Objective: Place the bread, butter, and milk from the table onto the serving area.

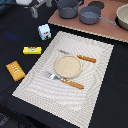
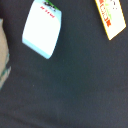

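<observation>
On the dark table (image 1: 15, 30), going from the exterior view's left: the bread (image 1: 15, 70) lies off the mat (image 1: 100, 75), near its left edge. The butter (image 1: 32, 50) is next, also off the mat. The milk (image 1: 44, 31) stands upright by the mat's far-left corner (its top shows in the upper left of the wrist view). The gripper (image 1: 33, 11) hangs above, jaws open.

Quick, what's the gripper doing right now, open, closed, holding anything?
Gripper: only partly in view at the top edge of the exterior view, blurred; it is open. It holds none of the bread, butter or milk.
</observation>
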